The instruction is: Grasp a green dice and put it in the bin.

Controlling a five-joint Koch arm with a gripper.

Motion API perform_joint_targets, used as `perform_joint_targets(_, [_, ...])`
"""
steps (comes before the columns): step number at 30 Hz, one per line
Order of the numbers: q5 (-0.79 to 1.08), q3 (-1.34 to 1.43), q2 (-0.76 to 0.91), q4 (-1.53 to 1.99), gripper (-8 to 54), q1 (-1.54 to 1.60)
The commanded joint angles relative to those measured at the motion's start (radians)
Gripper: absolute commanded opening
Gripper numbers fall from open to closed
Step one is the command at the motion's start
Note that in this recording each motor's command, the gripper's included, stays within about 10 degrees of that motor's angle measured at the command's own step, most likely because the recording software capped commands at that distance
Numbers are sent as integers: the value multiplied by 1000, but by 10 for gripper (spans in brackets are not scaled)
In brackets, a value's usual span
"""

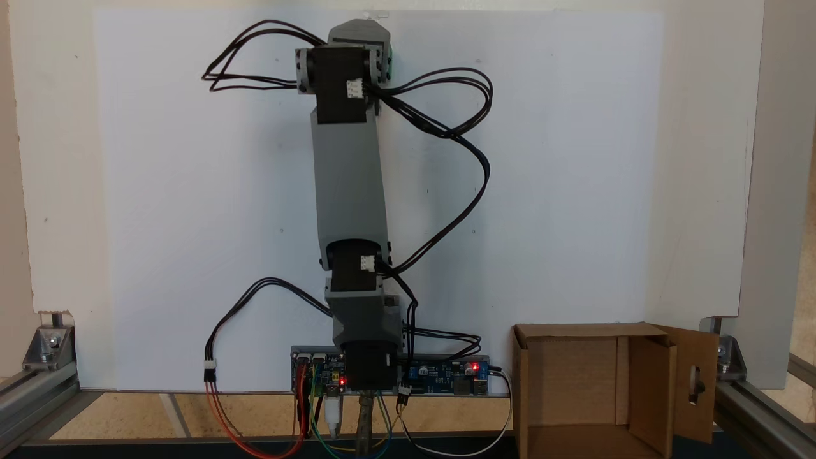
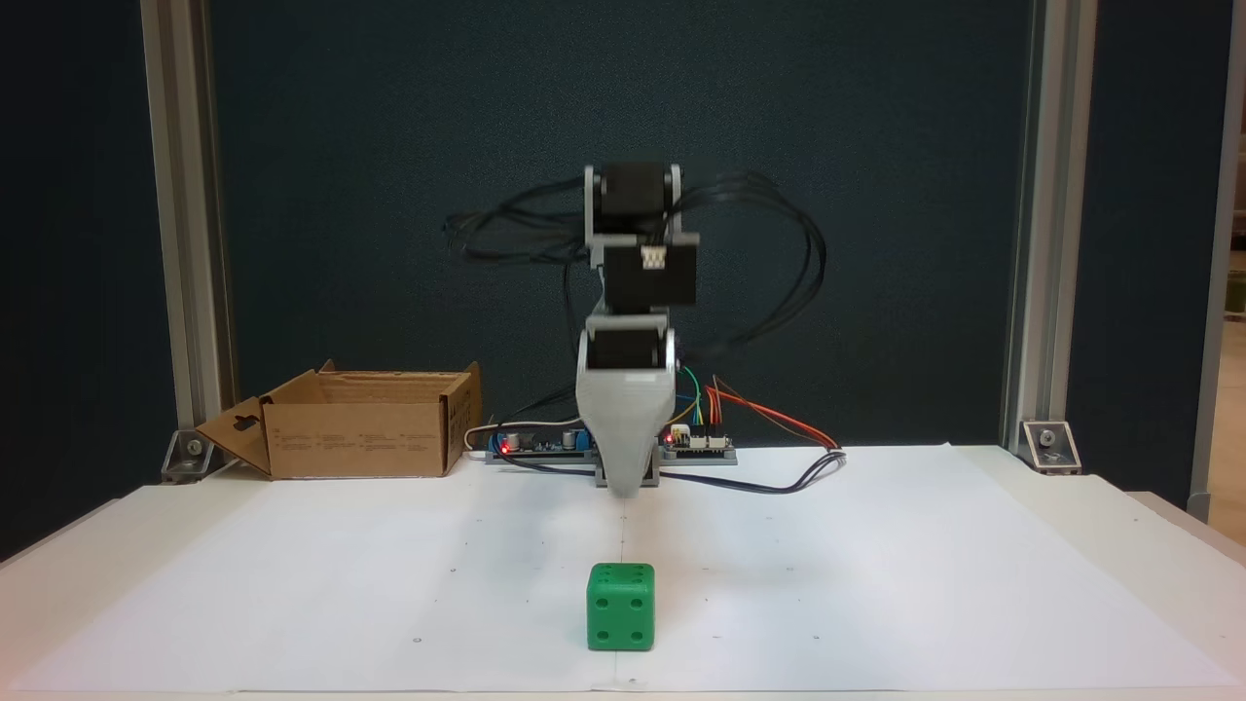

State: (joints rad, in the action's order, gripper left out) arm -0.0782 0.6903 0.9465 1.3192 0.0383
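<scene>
Jaws' state unreadable on the gripper (image 2: 623, 482), hanging far behind the green dice (image 2: 620, 607); the approach comes next.

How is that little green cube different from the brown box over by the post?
The green dice is bright green plastic with round pips on its faces; the cardboard box is plain brown with small print on its side. The dice is much smaller than the box. The dice is a closed solid cube, while the box stands open on top, flaps out, one flap with a cutout. Both rest on the table, untouched by the arm.
</scene>
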Motion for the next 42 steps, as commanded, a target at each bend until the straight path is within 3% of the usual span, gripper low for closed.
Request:
perform_joint_targets(1, [-37,-67,8,32,437,11])
perform_joint_targets(42, [-41,-67,-115,-137,434,-6])
